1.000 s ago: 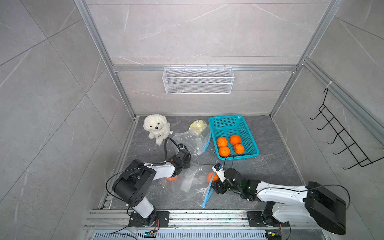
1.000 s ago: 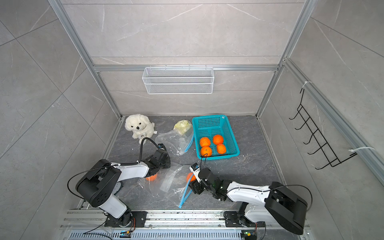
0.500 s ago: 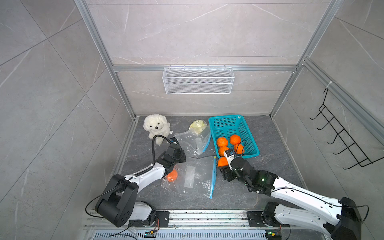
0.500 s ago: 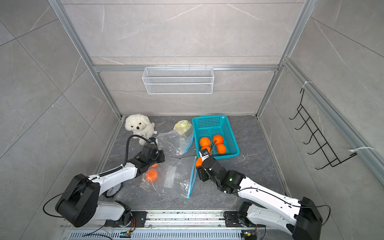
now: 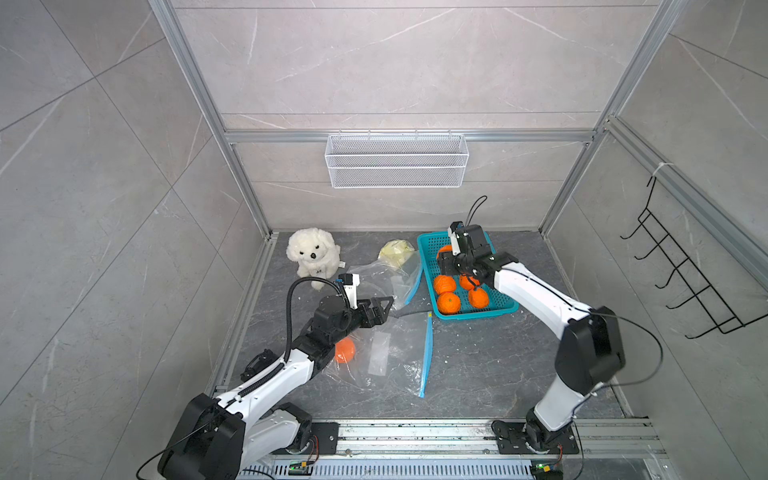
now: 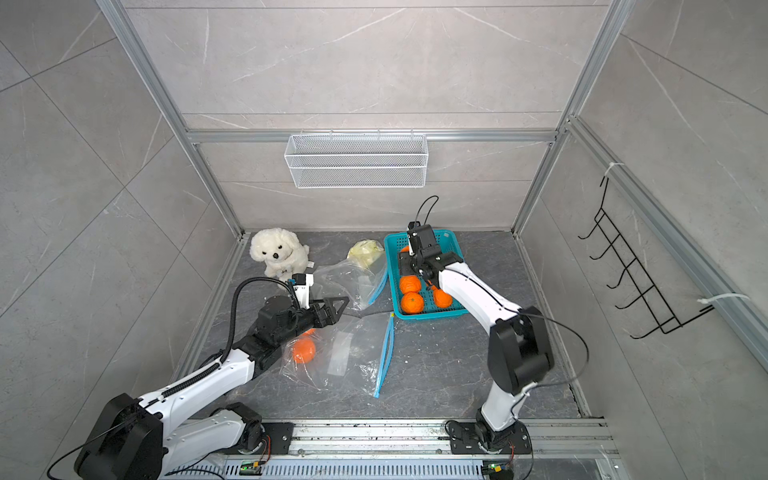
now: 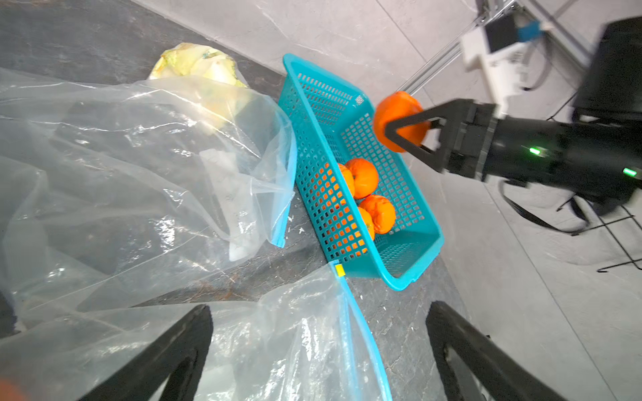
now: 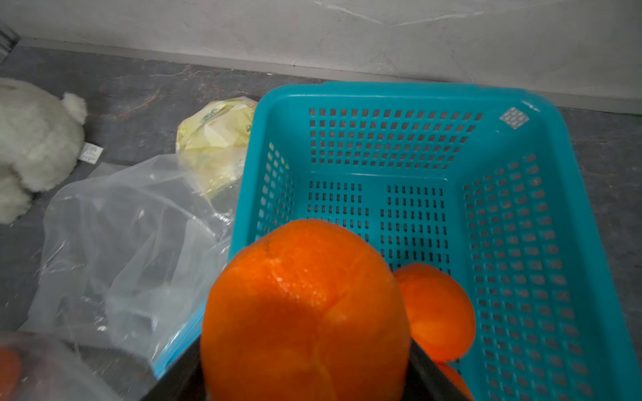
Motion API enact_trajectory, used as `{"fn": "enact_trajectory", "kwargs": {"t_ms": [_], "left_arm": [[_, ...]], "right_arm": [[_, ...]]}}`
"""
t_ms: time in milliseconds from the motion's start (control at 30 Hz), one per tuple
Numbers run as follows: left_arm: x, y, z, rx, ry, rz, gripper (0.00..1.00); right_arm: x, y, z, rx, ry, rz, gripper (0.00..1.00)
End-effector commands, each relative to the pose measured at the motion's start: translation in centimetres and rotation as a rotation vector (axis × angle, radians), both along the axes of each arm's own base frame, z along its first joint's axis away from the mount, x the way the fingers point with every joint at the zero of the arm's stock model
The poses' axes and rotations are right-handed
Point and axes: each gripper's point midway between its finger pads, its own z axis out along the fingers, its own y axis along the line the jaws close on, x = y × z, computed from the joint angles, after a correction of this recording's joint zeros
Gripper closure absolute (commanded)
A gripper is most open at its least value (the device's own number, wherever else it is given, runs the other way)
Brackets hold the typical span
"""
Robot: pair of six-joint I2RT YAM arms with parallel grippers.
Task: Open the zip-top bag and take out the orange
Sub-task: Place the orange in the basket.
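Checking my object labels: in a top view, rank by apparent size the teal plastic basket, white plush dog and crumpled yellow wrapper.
Largest to smallest:
teal plastic basket
white plush dog
crumpled yellow wrapper

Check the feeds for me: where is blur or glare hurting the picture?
Left wrist view: white glare streaks the crumpled clear plastic bag; the right gripper looks slightly blurred. Right wrist view: the held round orange fruit fills the foreground, soft-focused; the teal perforated plastic basket is sharper. Both top views: even light, sharp.
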Motion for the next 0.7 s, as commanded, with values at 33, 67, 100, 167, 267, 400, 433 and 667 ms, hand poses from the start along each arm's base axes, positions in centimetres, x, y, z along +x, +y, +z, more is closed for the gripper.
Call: {"fn": "enact_trajectory", "kwargs": {"t_ms": [33, 67, 100, 167, 267, 400, 433, 667], "left_arm": [[-0.4, -1.5, 2.1, -0.083, -0.053, -0.054, 0.0], [-0.5, -1.8, 1.8, -0.072, -0.05, -0.057, 0.0], [-0.4, -1.9, 1.4, -0.056, -0.044, -0.051, 0.0], [-0.5, -2.1, 0.5, -0.004, -0.027, -0.032, 0.0], [-0.7, -2.7, -0.7, 0.07, -0.021, -0.018, 0.0], [-0.7, -3.4, -1.4, 0.101, -0.01, -0.027, 0.0], [-0.8, -3.5, -1.5, 0.102, -0.009, -0.029, 0.0], [-1.1, -3.8, -1.6, 0.107, -0.007, -0.036, 0.01]], "right_arm": [[3.4, 1.2, -1.2, 0.01, 0.063, 0.047, 0.64], [4.2, 1.2, -1.7, 0.002, 0.075, 0.043, 0.64], [4.9, 1.1, -2.3, -0.011, 0.086, 0.039, 0.64], [6.0, 1.4, -3.7, -0.027, 0.119, 0.04, 0.64], [6.7, 1.8, -6.3, -0.044, 0.191, 0.052, 0.63], [6.8, 1.9, -9.8, -0.06, 0.256, 0.051, 0.63], [6.7, 1.9, -10.5, -0.065, 0.268, 0.05, 0.63], [5.9, 1.3, -14.3, -0.096, 0.336, 0.036, 0.64]]}}
